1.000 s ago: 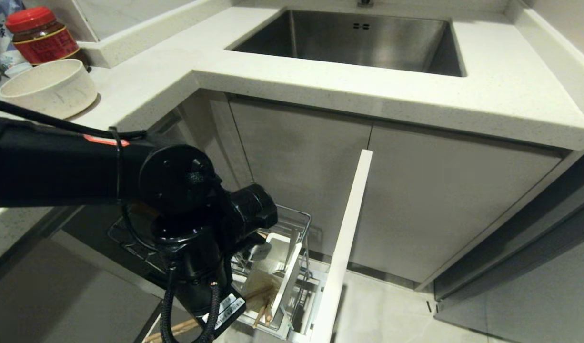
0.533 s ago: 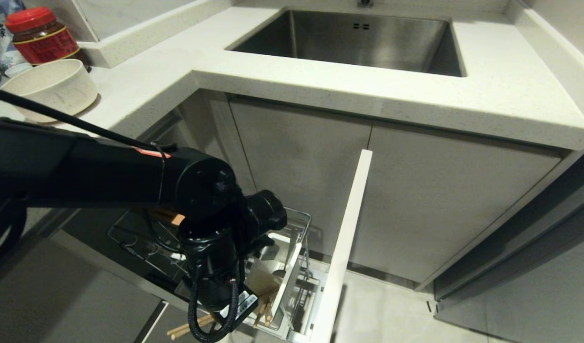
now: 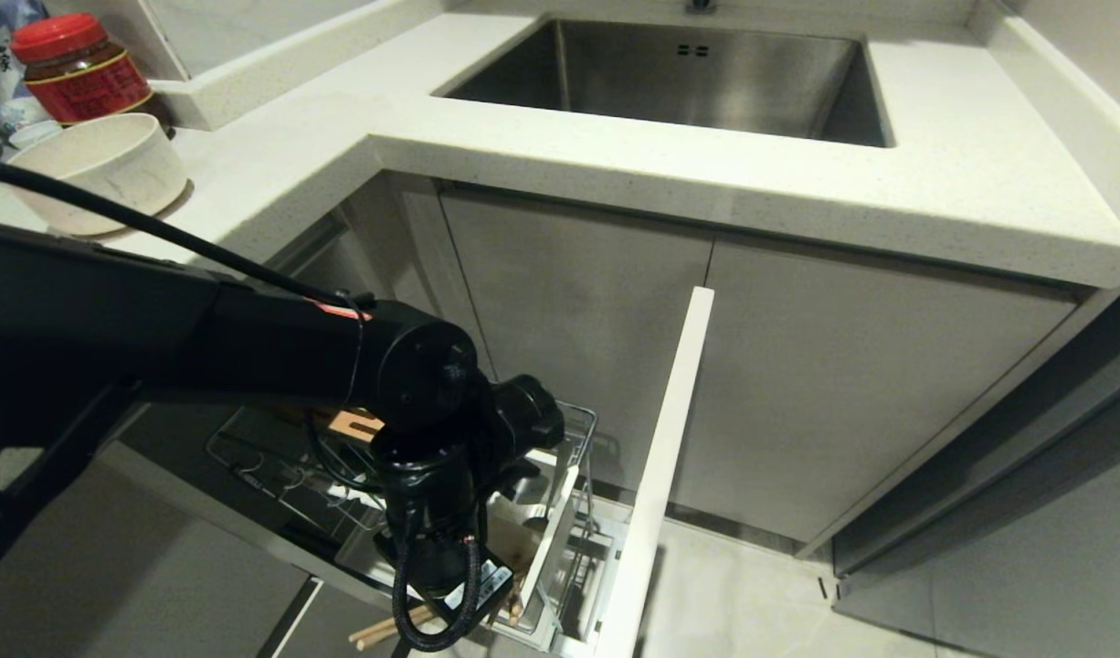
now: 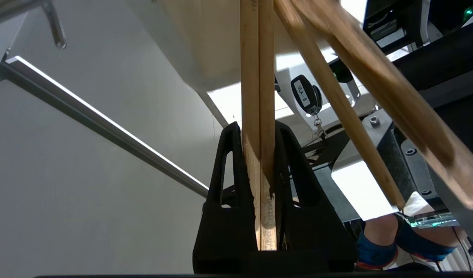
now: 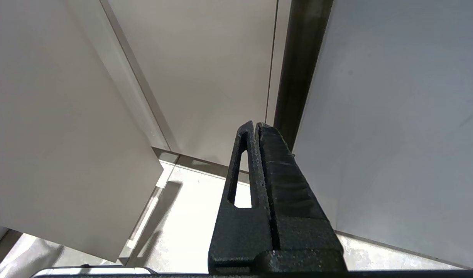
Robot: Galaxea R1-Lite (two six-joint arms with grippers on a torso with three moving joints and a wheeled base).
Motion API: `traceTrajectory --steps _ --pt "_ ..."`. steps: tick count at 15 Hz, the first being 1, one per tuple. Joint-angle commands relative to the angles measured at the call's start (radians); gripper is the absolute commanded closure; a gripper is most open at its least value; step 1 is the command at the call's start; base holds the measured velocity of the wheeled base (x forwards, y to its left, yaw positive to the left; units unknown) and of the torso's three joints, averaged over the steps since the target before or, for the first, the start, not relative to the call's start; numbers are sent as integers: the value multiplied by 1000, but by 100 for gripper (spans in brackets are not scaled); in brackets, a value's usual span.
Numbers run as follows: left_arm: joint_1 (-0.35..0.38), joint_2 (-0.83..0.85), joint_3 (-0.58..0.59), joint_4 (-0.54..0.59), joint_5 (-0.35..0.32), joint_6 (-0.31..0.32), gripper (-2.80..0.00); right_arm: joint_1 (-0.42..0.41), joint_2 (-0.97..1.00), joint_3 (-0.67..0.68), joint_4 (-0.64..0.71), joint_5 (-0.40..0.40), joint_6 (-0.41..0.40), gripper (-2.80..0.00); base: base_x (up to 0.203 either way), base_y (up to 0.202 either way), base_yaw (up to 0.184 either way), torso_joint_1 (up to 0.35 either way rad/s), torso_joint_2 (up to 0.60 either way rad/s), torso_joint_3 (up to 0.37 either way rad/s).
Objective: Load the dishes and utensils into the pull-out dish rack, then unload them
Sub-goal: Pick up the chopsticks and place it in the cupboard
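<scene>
The left gripper (image 4: 259, 131) is clamped on a pair of wooden chopsticks (image 4: 258, 77), its two black fingers (image 4: 228, 162) pressed against the sticks on either side, with the sticks running straight up between them. Beside that pair, two more wooden sticks (image 4: 337, 100) slant across the left wrist view, not gripped. In the head view the left arm reaches in from the left and bends down over the pulled-out rack (image 3: 578, 429) below the counter (image 3: 615, 155); the gripper itself is hidden under the wrist there, and chopstick ends (image 3: 386, 629) poke out beneath it near the rack's lower corner. The white utensil cup (image 3: 560, 512) sits in the rack just beside the wrist, and the rack's white front panel (image 3: 660, 457) stands edge-on to the right. The bowl (image 3: 103, 169) rests on the counter at far left — next to a red-lidded jar (image 3: 80, 68) — well apart from the rack. The sink (image 3: 688, 78) lies at the top. The right gripper (image 5: 256, 131) is pressed shut on nothing, hanging near cabinet doors above a pale floor.
</scene>
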Motion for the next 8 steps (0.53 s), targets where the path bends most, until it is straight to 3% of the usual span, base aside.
traceTrajectory --steps 1,8 --pt "0 26 -13 6 0 -2 0 0 1 26 -1 -1 0 0 0 0 0 0 0 0" --pt "22 46 -34 9 -17 0 0 0 1 26 -1 0 0 0 0 0 0 0 0 0"
